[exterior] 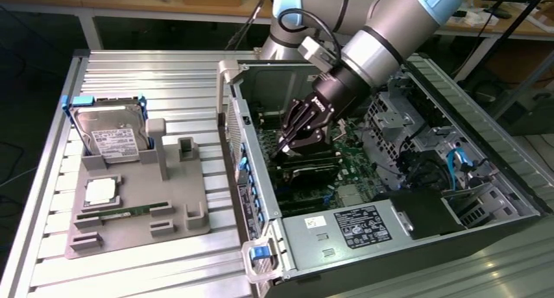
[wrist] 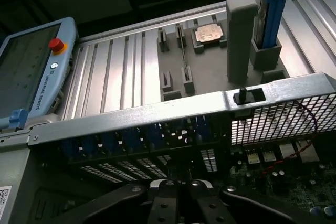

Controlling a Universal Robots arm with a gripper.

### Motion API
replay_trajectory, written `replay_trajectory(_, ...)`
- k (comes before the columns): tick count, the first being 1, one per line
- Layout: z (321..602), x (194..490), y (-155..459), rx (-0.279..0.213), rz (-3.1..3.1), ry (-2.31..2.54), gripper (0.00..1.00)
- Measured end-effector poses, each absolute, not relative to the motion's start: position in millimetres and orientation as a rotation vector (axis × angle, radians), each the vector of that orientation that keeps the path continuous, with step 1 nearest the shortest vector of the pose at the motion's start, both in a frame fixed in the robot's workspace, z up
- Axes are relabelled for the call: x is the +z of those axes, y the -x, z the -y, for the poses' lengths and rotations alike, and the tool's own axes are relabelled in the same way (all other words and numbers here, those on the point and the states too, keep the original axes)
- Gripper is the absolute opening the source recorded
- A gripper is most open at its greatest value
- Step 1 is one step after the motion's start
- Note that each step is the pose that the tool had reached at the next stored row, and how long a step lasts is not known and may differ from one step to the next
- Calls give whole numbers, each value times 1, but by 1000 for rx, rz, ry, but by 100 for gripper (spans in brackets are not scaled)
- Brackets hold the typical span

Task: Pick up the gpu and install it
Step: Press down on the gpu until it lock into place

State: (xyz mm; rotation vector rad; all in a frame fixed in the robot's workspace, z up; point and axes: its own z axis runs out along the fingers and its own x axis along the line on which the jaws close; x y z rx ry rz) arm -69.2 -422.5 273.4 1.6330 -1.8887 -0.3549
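The gripper (exterior: 290, 147) is down inside the open computer case (exterior: 484, 181), its fingers fully closed just above the motherboard (exterior: 351, 152). The gpu (exterior: 307, 163) lies directly beneath its fingertips, seated flat among the expansion slots; whether the fingers actually clasp it cannot be told. Outside the case, well away from the gripper, the grey holder tray (exterior: 173, 200) carries the hard drive (exterior: 108, 132) and the memory stick (exterior: 126, 211).

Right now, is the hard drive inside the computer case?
No, the hard drive stands upright in the grey holder on the table, outside the case.
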Motion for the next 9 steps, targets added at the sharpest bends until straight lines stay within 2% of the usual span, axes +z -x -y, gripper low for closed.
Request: replay_trajectory(9,415,274,74,-278,1915,-1624,11)
